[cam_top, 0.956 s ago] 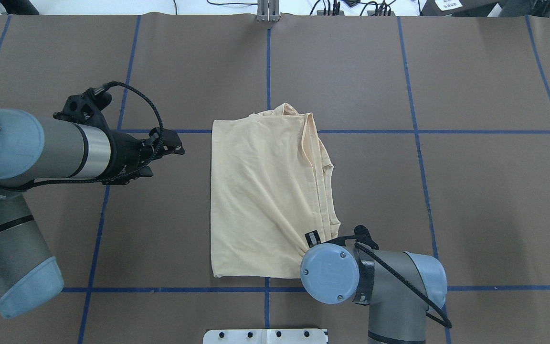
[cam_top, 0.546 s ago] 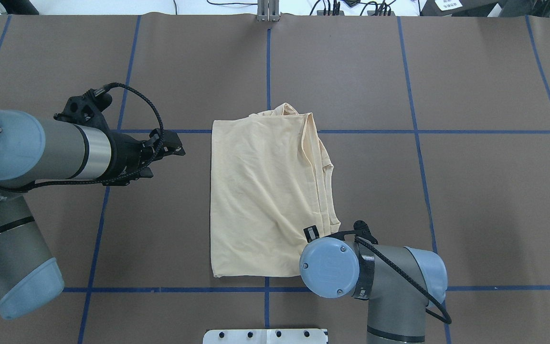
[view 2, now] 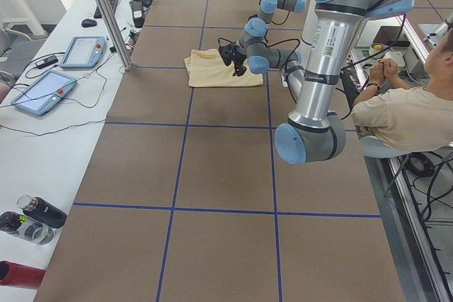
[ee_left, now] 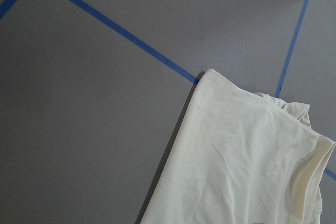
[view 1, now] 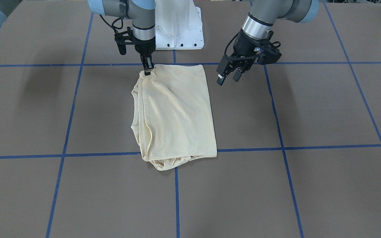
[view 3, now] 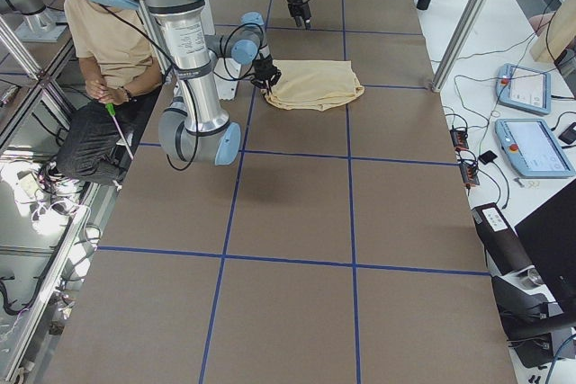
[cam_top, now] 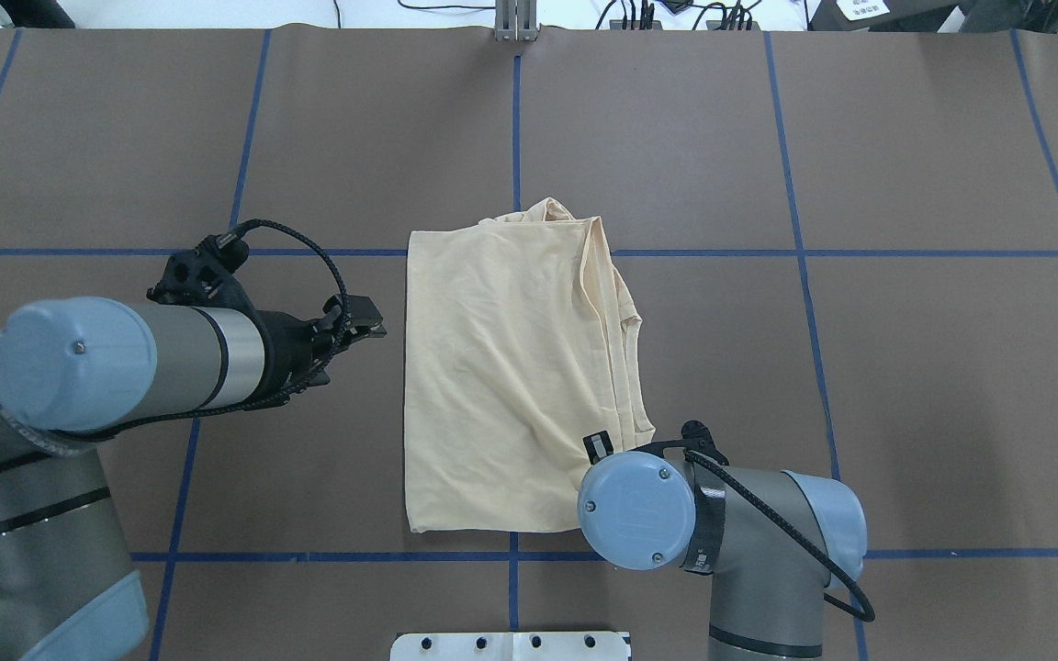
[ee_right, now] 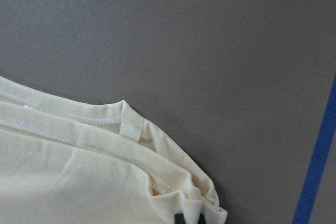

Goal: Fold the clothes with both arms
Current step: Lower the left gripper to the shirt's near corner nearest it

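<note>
The pale cream-yellow T-shirt (view 1: pixel 177 112) lies folded into a tall rectangle in the middle of the table (view 1: pixel 309 109); its print is hidden. It also shows in the overhead view (cam_top: pixel 501 367). My right gripper (view 1: pixel 147 71) points straight down and is shut on the shirt's corner nearest the robot; the right wrist view shows the layered hems (ee_right: pixel 63 171) bunched there. In the overhead view that gripper is mostly hidden under its wrist. My left gripper (view 1: pixel 228 78) is open and empty, hovering just off the shirt's other long edge (cam_top: pixel 373 328), not touching it. The left wrist view shows the shirt's far corner (ee_left: pixel 247 166).
Blue tape lines (cam_top: pixel 804 275) mark a grid on the brown table. The white pedestal base (view 1: pixel 179 26) stands at the robot's edge. A seated person (view 2: pixel 403 111) is beside the robot. Tablets (view 2: pixel 42 90) and bottles (view 2: pixel 35 217) lie on a side bench.
My left arm has moved toward the robot and a little closer to the shirt's edge. My right gripper has stayed put on the shirt's corner.
</note>
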Motion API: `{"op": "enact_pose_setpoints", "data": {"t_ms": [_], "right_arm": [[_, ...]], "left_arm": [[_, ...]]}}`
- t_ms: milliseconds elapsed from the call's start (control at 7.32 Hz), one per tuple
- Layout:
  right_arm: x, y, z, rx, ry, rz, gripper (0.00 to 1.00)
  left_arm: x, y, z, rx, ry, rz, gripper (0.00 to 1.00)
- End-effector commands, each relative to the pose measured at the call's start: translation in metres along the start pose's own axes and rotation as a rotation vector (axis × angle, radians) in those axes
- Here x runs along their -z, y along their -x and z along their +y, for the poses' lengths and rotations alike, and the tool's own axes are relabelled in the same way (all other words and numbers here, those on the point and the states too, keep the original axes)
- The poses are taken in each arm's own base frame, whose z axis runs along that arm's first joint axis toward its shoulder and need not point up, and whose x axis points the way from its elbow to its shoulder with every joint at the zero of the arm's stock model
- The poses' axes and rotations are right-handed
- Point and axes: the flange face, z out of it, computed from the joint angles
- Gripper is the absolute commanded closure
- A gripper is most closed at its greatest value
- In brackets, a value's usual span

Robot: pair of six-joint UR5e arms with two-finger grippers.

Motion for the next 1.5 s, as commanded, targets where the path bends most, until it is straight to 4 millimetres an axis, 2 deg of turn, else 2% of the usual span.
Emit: {"op": "enact_pose_setpoints", "data": {"t_ms": [0,137,273,546,819,956,1092,1229,1365], "right_arm": [[0.0,-0.001,0.001,0.003,0.002,0.003,1.0],[0.002,-0.001,0.002,0.003,0.005,0.001,1.0],[0.002,-0.001,0.001,0.004,0.005,0.001,1.0],[0.002,0.0,0.001,0.005,0.004,0.0,1.0],[0.002,0.0,0.0,0.011,0.004,0.0,1.0],[0.002,0.001,-0.001,0.013,0.003,-0.001,1.0],[0.002,0.002,-0.001,0.012,0.003,-0.002,1.0],[0.003,0.002,-0.001,0.012,0.004,-0.003,1.0],[0.003,0.002,-0.001,0.012,0.004,-0.003,1.0]], "left_arm": [[-0.017,0.018,0.067,0.1,0.026,-0.013,0.12],[-0.027,0.035,0.105,0.116,0.069,-0.049,0.12],[-0.043,0.045,0.114,0.119,0.069,-0.085,0.12],[-0.058,0.059,0.124,0.122,0.076,-0.125,0.17],[-0.079,0.051,0.142,0.116,0.086,-0.137,0.23],[-0.081,0.051,0.143,0.115,0.085,-0.138,0.33],[-0.082,0.055,0.142,0.114,0.083,-0.144,0.5],[-0.082,0.057,0.141,0.112,0.081,-0.148,0.54],[-0.082,0.057,0.141,0.113,0.083,-0.149,0.76]]}}
